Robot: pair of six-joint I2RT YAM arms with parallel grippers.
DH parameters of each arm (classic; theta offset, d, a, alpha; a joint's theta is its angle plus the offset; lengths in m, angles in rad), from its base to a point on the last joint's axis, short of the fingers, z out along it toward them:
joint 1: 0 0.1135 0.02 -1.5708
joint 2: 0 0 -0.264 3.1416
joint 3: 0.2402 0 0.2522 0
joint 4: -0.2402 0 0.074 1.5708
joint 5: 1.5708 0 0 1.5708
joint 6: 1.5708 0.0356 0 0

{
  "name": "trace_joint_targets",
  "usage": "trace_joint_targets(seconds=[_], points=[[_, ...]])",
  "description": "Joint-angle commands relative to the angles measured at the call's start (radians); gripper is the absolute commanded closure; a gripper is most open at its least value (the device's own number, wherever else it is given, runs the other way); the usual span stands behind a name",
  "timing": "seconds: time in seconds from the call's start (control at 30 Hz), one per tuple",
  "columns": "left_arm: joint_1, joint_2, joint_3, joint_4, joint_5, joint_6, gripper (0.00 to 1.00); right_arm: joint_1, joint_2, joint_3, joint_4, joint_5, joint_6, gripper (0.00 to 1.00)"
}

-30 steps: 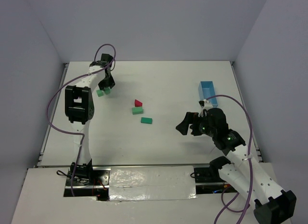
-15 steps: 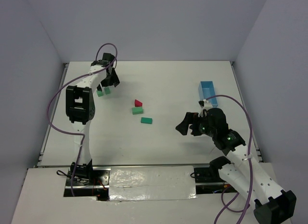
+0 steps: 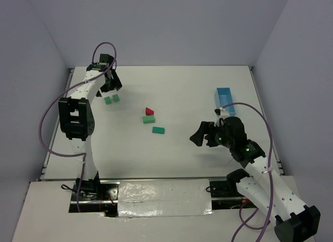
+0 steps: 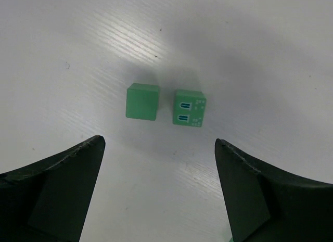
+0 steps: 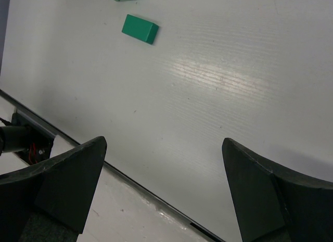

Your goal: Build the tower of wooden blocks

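Observation:
Two small green cubes lie side by side on the white table at the far left: a plain one (image 4: pixel 142 101) (image 3: pixel 107 100) and one printed with windows (image 4: pixel 189 107) (image 3: pixel 115 98). Just behind them hangs my left gripper (image 4: pixel 158 144) (image 3: pixel 110 84), open and holding nothing. Mid-table, a red roof-shaped block (image 3: pixel 150 111) sits behind a green block (image 3: pixel 149 118). Another green oblong block (image 3: pixel 158 130) (image 5: pixel 140 28) lies in front of them. At the right, my right gripper (image 5: pixel 164 143) (image 3: pixel 197 138) is open and empty, well apart from all the blocks.
A light-blue oblong tray (image 3: pixel 225 100) stands at the back right. The table's near edge and a black rail (image 5: pixel 78 148) run under the right gripper. Purple cables loop from both arms.
The left gripper opened, let go of the right-hand cube beside the plain one and drew back toward the far left. The right arm has not moved.

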Motion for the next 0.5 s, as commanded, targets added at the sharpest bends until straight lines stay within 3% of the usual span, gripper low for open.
trace_joint_targets(seconds=[0.0, 0.47], points=[[0.025, 0.028, -0.004, 0.016, 0.064, 0.06, 0.01, 0.004, 0.002, -0.006, 0.049, -0.012, -0.019, 0.01], [0.058, 0.124, 0.042, 0.028, 0.151, 0.091, 0.0, 0.004, 0.014, -0.005, 0.05, -0.025, -0.022, 0.01]])
